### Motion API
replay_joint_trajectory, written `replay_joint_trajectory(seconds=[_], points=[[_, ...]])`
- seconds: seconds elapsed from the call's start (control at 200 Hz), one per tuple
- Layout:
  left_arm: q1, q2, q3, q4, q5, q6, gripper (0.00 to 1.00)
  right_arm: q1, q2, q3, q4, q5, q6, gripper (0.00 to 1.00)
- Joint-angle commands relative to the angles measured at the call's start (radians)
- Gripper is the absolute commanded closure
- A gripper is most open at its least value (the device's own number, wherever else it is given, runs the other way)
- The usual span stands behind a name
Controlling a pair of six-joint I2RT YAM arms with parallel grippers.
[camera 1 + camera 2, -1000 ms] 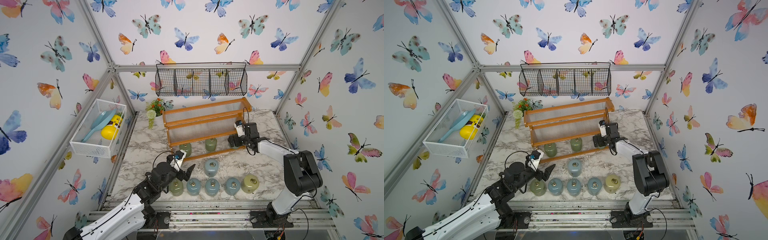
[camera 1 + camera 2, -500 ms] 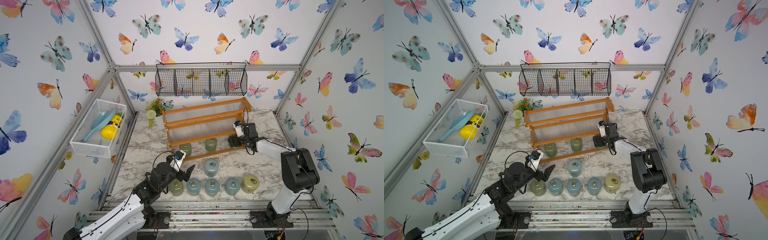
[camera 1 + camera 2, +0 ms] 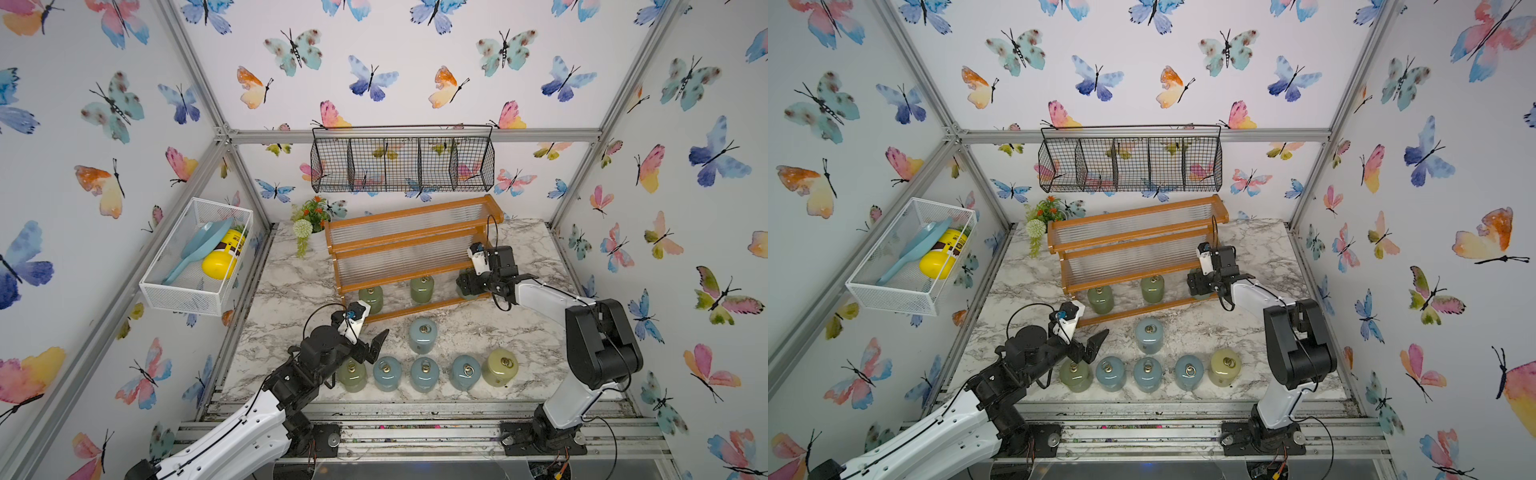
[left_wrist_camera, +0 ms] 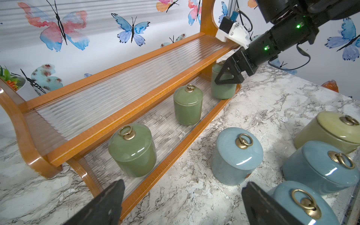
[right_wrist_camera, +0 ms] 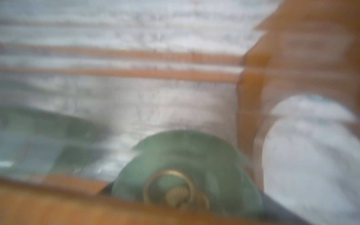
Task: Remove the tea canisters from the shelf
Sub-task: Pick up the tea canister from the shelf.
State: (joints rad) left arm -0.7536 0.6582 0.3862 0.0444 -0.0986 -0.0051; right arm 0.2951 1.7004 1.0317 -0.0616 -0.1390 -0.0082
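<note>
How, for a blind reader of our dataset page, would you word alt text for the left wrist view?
Three green tea canisters stand on the lowest tier of a wooden shelf; the right gripper straddles the farthest canister. Blue canisters and a yellow canister sit on the marble table, with the left gripper open in the foreground.

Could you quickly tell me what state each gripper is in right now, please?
Left gripper: open, holding nothing.
Right gripper: closed on the green tea canister on the shelf's bottom tier.
</note>
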Motion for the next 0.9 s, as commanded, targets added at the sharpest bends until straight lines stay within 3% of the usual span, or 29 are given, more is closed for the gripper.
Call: replay_joint_trajectory(seconds=[0.0, 0.551, 0.896], points=[[0.004, -0.012, -0.004, -0.004, -0.019, -0.009, 0.01, -0.001, -0.102, -0.030, -0.001, -0.059, 0.028, 0.22], [0.004, 0.001, -0.004, 0.001, -0.006, -0.007, 0.02, 0.042, -0.341, -0.250, -0.002, -0.144, 0.189, 0.26], [0.003, 0.008, 0.002, 0.002, 0.005, -0.001, 0.02, 0.179, -0.358, -0.306, -0.005, -0.027, 0.248, 0.26]])
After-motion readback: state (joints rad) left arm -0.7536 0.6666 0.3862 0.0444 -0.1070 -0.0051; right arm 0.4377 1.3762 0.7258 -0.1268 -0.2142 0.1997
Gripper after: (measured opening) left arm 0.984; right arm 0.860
